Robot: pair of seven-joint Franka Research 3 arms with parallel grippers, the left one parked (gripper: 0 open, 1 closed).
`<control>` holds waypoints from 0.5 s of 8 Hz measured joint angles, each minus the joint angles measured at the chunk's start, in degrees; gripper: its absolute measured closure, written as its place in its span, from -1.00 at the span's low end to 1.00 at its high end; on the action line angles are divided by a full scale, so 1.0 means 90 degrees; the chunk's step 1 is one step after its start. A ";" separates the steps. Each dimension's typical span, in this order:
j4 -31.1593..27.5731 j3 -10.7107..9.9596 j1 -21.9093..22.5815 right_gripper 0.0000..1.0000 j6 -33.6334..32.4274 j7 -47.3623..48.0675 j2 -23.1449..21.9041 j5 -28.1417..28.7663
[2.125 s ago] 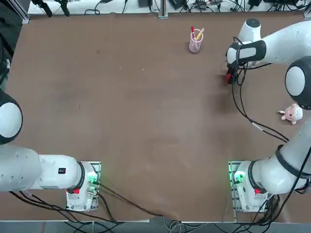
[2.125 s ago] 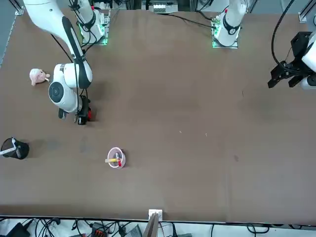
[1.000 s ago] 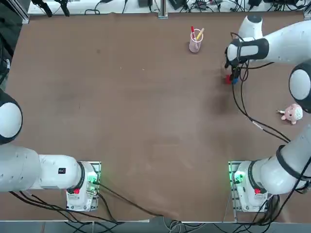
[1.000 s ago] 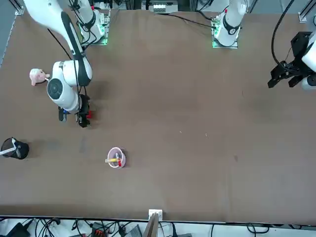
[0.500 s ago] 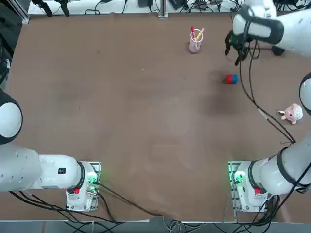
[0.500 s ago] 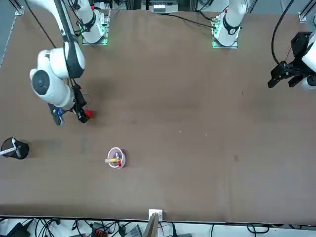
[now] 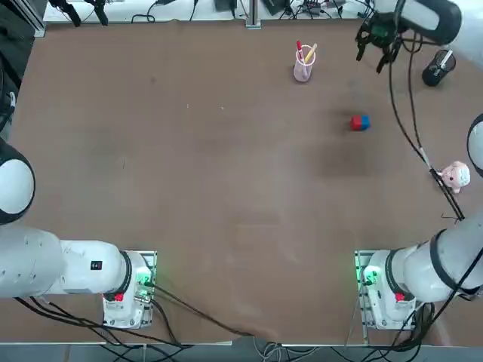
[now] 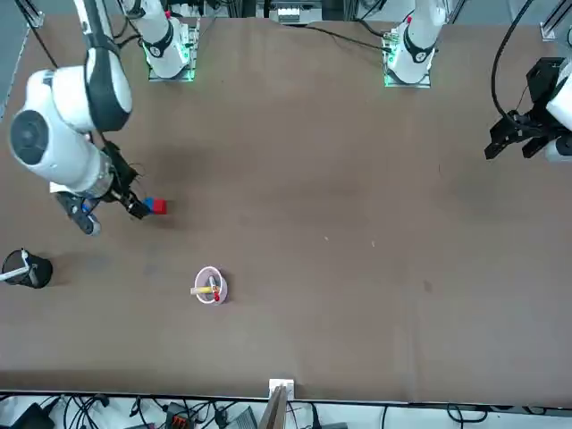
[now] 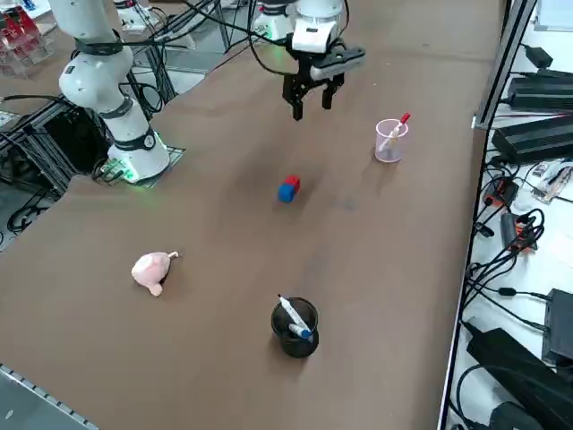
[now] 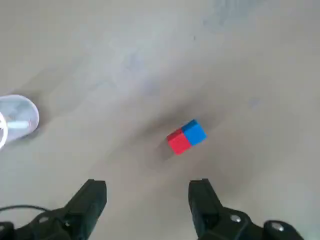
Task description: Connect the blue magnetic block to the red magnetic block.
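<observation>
You are looking at a brown table (image 7: 226,188) that is lying mostly bare: the widest open stretch is running from the joined blocks toward the parked arm's side and back to the arm bases. Taking the pink cup (image 7: 303,69) with pens as your landmark, it is standing near the table's far edge; the black pen holder (image 9: 295,326) is sitting well apart from it by the robot's right-hand edge, and the pink plush toy (image 9: 152,270) is lying nearer the working arm's base.

The blue magnetic block (image 10: 195,132) is touching the red magnetic block (image 10: 177,141), the two lying side by side on the table, near the pink cup but clear of it. Your right gripper (image 10: 147,200) is hanging above the table with its fingers spread and gripping nothing, apart from the pair.
</observation>
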 joint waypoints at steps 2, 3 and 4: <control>0.0405 -0.0028 -0.0353 -1.00 -0.0403 -0.1385 -0.0009 -0.0002; 0.0543 -0.0034 -0.0524 -1.00 -0.0519 -0.2087 -0.0025 -0.0002; 0.0602 -0.0042 -0.0685 -1.00 -0.0560 -0.2735 -0.0062 0.0002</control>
